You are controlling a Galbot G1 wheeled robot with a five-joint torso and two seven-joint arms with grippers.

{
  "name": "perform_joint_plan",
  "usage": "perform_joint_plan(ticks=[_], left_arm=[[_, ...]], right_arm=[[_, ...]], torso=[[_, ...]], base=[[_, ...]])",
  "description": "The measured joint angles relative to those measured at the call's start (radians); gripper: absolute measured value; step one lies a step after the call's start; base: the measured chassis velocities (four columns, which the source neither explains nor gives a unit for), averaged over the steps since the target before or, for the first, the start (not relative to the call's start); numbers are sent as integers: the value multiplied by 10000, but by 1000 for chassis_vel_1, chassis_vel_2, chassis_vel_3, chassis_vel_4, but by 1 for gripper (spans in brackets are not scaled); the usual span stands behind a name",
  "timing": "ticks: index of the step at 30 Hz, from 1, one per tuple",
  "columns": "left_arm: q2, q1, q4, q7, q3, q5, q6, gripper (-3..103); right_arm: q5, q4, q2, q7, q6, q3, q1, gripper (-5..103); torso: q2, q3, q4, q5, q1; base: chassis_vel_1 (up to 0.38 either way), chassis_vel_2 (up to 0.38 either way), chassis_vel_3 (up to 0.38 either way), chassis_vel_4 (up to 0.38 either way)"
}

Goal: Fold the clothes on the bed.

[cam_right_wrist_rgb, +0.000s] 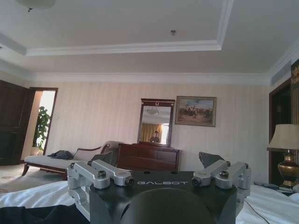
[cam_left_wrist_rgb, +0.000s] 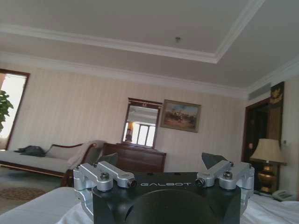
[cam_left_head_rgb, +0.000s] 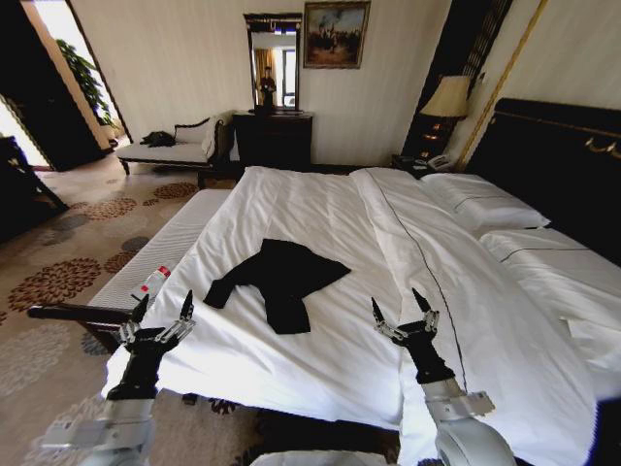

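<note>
While both arms hang over the near side of the bed [cam_left_head_rgb: 320, 209], I log the black T-shirt [cam_left_head_rgb: 279, 281] lying crumpled on the white duvet [cam_left_head_rgb: 291, 340], roughly midway across the near half of the mattress and between the two end effectors. It is bunched rather than flat (no lettering shows from my head camera). Its long axis runs on a diagonal: one lobe points toward the bed's left edge and the near corner, the broader part points up toward the pillows [cam_left_head_rgb: 485, 204] and to the right. A narrower flap hangs toward the near side.

Left end effector [cam_left_head_rgb: 161, 313]: fingers spread wide, holding nothing, poised above the left near edge of the bed, apart from the shirt. Left wrist camera agrees, fingertips [cam_left_wrist_rgb: 212, 159] well separated.

Right end effector [cam_left_head_rgb: 402, 310]: also spread, empty, over the duvet to the right of the shirt, not touching it. A strip of black cloth shows at the edge of the right wrist view [cam_right_wrist_rgb: 32, 213].

A plastic bottle [cam_left_head_rgb: 150, 282] lies on the bench at the bed's left side.
</note>
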Motion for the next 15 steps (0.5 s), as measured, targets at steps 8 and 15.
perform_joint_plan(ticks=[8, 15], left_arm=[[-70, 34, 79, 320, 125, -407, 356, 100], [122, 116, -129, -69, 89, -473, 1291, 100]], right_arm=[[0, 196, 314, 376, 31, -59, -210, 100], [-256, 290, 605, 516, -17, -267, -346, 100]], torso=[[0, 0, 0, -1, 0], [0, 1, 0, -1, 0]], base=[[0, 0, 0, 0], [0, 0, 0, 0]])
